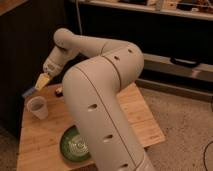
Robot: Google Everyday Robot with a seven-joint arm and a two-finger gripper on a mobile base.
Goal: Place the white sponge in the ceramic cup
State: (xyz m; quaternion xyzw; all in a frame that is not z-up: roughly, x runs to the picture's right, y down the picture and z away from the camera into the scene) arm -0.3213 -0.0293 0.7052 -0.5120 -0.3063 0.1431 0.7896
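My gripper [44, 79] is at the far left of the wooden table [137, 117], at the end of the big white arm. It is shut on the white sponge [38, 84], a pale block with a dark bluish layer that hangs tilted from the fingers. The ceramic cup [38, 107] stands upright on the table just below the sponge and slightly nearer to me. The sponge is above the cup's rim and clear of it.
A green plate [74, 145] lies near the table's front edge, partly hidden by the arm. A small dark object [59, 91] sits on the table right of the gripper. Dark shelving [165, 30] stands behind the table, with speckled floor [185, 135] to the right.
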